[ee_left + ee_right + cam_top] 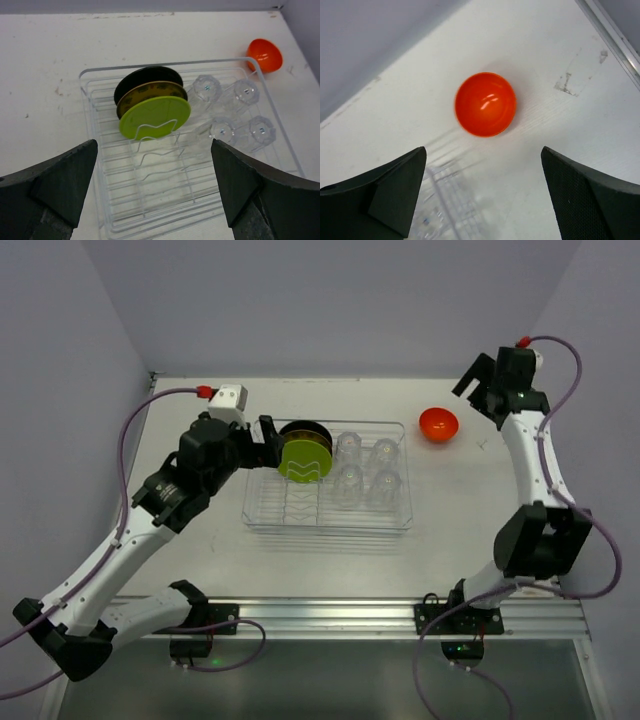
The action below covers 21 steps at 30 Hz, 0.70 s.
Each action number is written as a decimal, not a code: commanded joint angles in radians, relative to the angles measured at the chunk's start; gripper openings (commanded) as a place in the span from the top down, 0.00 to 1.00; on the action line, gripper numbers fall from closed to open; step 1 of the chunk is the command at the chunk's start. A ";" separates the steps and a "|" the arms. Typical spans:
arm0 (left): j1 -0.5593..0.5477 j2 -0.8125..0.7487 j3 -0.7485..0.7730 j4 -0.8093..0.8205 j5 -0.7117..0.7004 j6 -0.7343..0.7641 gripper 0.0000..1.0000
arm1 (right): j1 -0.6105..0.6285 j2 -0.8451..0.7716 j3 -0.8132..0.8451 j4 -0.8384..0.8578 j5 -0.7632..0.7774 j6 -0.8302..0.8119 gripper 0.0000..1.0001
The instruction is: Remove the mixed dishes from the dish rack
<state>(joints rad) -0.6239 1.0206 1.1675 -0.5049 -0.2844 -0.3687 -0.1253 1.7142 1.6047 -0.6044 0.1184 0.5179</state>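
Observation:
The clear dish rack lies mid-table. At its left end stand a yellow-green plate and a black plate on edge, with a brownish plate between them. Several clear tumblers fill its right half. My left gripper hovers open at the rack's left end, facing the plates, and holds nothing. The orange-red bowl rests on the table beyond the rack's right corner. Above and to its right, my right gripper is open and empty. In the right wrist view, the bowl lies past its fingertips.
Purple walls close in the table at the back and on both sides. A metal rail with both arm bases runs along the near edge. A scuff mark lies on the table right of the bowl. The rack's front-left slots hold nothing.

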 commanded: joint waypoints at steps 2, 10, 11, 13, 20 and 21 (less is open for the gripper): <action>0.004 0.006 -0.023 0.201 0.064 -0.163 0.00 | 0.140 -0.350 -0.119 0.022 0.103 -0.041 0.01; 0.003 0.093 0.020 0.109 -0.127 -0.723 0.00 | 0.164 -0.912 -0.650 0.382 -0.401 0.221 0.01; 0.004 0.117 0.023 0.091 -0.133 -0.778 0.00 | 0.165 -0.941 -0.693 0.377 -0.408 0.238 0.01; 0.004 0.144 0.030 0.040 -0.134 -0.928 0.02 | 0.165 -0.996 -0.704 0.329 -0.417 0.249 0.01; 0.004 0.255 -0.008 -0.015 -0.153 -1.321 0.05 | 0.165 -1.161 -0.790 0.215 -0.438 0.248 0.01; 0.004 0.272 -0.009 -0.005 -0.148 -1.379 0.06 | 0.165 -1.182 -0.802 0.209 -0.436 0.243 0.01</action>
<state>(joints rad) -0.6239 1.2510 1.1568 -0.4824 -0.3828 -1.4689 0.0429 0.6102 0.8356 -0.3813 -0.2768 0.7418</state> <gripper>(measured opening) 0.949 0.989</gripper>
